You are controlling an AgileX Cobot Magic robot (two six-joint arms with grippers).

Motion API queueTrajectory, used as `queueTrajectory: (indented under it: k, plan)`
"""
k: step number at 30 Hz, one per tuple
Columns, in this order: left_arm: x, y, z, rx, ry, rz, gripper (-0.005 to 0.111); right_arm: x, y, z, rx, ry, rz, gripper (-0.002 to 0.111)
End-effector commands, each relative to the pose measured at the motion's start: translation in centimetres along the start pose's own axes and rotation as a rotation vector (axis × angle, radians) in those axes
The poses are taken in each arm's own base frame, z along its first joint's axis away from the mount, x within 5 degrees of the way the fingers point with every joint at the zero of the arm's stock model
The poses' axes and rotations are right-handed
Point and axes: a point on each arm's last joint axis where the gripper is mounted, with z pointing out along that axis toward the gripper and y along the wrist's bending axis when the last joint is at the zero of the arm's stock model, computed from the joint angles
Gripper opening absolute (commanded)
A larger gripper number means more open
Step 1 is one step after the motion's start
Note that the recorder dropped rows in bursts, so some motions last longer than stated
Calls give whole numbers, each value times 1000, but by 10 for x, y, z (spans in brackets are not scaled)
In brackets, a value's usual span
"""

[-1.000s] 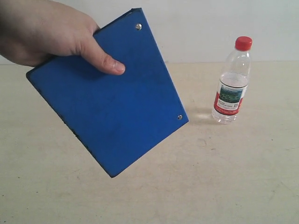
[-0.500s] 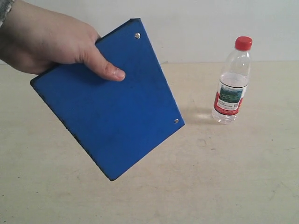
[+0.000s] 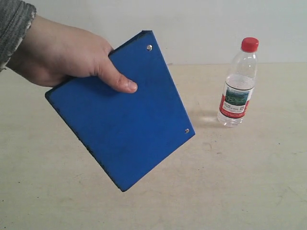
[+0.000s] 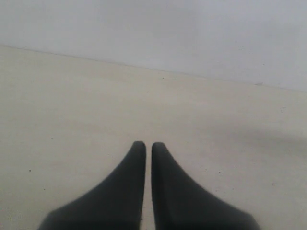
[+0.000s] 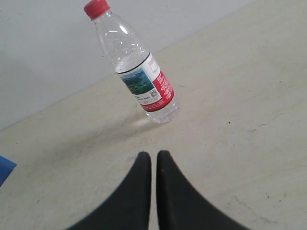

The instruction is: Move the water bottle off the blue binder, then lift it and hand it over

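Note:
A person's hand [image 3: 62, 55] holds the blue binder [image 3: 124, 124] tilted in the air at the left of the exterior view; a corner of the binder [image 5: 5, 168] shows in the right wrist view. The water bottle [image 3: 237, 91], clear with a red cap, stands upright on the table to the binder's right, apart from it. The same bottle [image 5: 139, 76] shows in the right wrist view ahead of my right gripper [image 5: 153, 154], which is shut and empty. My left gripper [image 4: 145, 144] is shut over bare table. Neither gripper shows in the exterior view.
The beige table [image 3: 230, 182] runs back to a pale wall [image 3: 211, 24]. A grey sleeve [image 3: 14, 28] covers the person's arm at the upper left.
The hand has shifted the binder to the right and slightly down. The bottle has not moved.

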Motion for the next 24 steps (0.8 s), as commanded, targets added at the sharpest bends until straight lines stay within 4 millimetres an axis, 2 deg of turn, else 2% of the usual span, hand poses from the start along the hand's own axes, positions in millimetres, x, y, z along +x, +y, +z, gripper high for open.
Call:
queueTrajectory:
  k: [1,7,10,13,15,16,18,19,24]
  plan:
    - [1,0,0,-3,3,5,5,-1,0,-1,-3,-10,-10,0]
    - [1,0,0,-3,3,5,5,-4,0,-1,3,-41,-48,0]
    - [1,0,0,-3,3,5,5,-27,8,-5,-43,-304,-316,0]
    - [1,0,0,-3,1,5,5,-48,15,-15,-5,-584,-586,0]
    - [1,0,0,-3,1,5,5,-52,17,-19,19,-658,-674,0]
    - [1,0,0,-3,1,5,5,-51,16,-17,24,-633,-676,0]
    - [1,0,0,-3,1,5,5,-39,10,-10,62,-467,-661,0]
    - [1,0,0,-3,1,5,5,-26,4,-4,60,-298,-590,0]
    - [1,0,0,-3,3,5,5,0,-3,-1,59,4,-515,0]
